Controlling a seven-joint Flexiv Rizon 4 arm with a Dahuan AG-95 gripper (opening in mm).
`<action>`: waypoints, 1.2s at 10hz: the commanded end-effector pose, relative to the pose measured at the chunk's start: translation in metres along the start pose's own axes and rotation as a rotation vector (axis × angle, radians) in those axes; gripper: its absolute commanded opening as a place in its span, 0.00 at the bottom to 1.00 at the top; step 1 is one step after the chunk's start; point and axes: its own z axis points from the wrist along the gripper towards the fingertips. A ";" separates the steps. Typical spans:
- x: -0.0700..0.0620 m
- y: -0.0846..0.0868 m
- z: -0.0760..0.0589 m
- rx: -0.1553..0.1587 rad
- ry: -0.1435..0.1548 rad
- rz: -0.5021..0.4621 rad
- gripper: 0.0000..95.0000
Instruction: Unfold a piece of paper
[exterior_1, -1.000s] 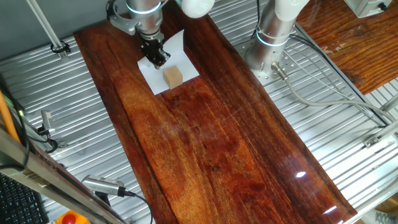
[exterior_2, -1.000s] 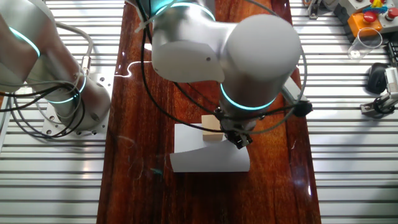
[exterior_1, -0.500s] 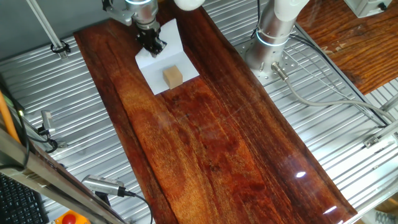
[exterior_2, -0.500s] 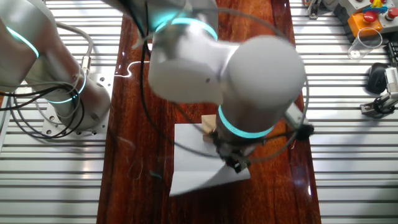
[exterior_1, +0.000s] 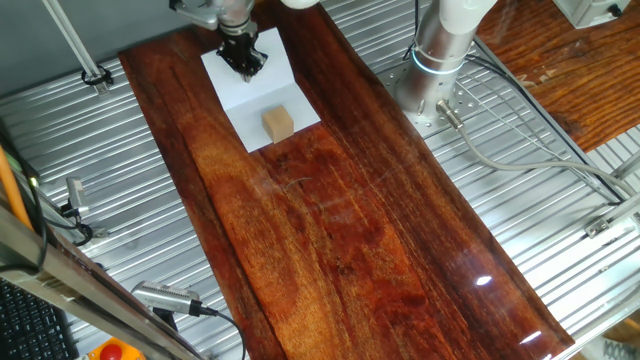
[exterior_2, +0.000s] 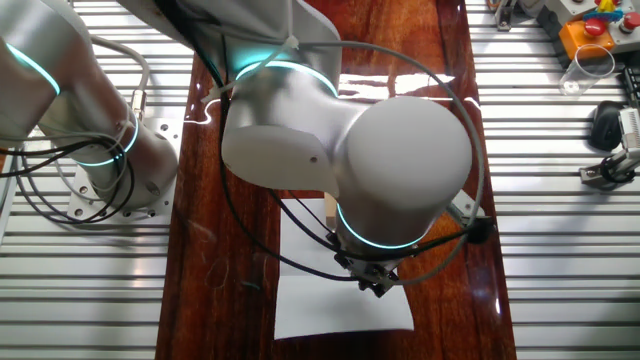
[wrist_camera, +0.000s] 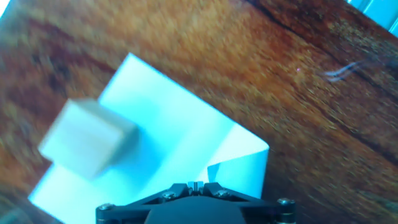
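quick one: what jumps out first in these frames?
The white piece of paper on the dark wooden table, at its far end in one fixed view, with a small tan cube sitting on it. The tool hovers over the sheet's far part, away from the cube. In the other fixed view the arm's big grey joint hides part of the sheet.

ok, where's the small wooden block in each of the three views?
One fixed view: wooden block sits on the near end of the piece of paper, just below the gripper.
The other fixed view: only a tan sliver of it shows at the paper's far edge, behind the arm.
Hand view: blurred block at left, on the paper.
Shared landmark: the white paper itself.
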 end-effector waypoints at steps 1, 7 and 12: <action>-0.001 -0.001 0.000 -0.008 0.000 0.037 0.00; 0.001 -0.003 0.002 -0.015 -0.009 0.100 0.00; 0.021 -0.020 0.029 -0.020 -0.019 0.063 0.00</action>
